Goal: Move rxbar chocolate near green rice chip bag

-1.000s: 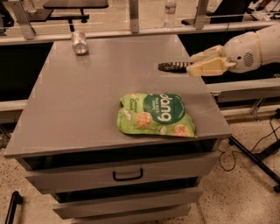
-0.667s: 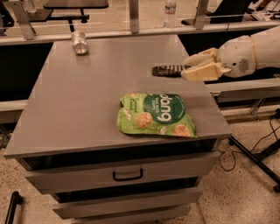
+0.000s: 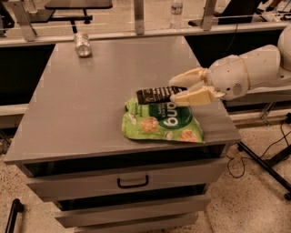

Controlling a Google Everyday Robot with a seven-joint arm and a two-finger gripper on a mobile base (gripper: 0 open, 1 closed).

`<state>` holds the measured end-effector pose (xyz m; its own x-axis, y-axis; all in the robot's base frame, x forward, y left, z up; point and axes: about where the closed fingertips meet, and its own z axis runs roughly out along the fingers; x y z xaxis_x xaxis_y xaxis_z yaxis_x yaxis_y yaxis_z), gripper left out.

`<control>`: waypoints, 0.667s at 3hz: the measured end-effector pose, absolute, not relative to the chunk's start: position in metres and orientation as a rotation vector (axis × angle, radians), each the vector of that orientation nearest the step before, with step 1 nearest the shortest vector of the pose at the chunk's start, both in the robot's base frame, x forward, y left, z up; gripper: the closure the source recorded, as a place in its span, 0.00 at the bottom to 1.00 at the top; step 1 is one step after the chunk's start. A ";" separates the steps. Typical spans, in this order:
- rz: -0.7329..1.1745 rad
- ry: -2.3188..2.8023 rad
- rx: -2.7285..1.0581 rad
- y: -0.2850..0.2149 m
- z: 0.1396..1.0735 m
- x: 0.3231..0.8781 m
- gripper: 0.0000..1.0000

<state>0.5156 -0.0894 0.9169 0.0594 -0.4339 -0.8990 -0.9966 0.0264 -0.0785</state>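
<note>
Pincer (image 3: 175,93) with rxbar chocolate (image 3: 153,94) over bag's (image 3: 160,124) far edge

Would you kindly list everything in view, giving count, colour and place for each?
rxbar chocolate: one, dark, held over the bag's far edge
green rice chip bag: one, light green, table's near right part
can: one, silver, lying at table's far left
table: one, grey, centre, drawers below
bottle: one, clear, background beyond the table
arm: one, white, reaching in from the right
end effector: one, cream, shut on the rxbar chocolate
</note>
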 end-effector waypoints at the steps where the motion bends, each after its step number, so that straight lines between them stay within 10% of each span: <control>1: 0.884 1.486 -1.535 -0.086 0.916 0.514 0.85; 2: 0.888 1.483 -1.539 -0.083 0.916 0.514 0.53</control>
<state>0.5138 -0.0828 0.9156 0.0648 -0.4323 -0.8994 -0.9969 0.0113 -0.0773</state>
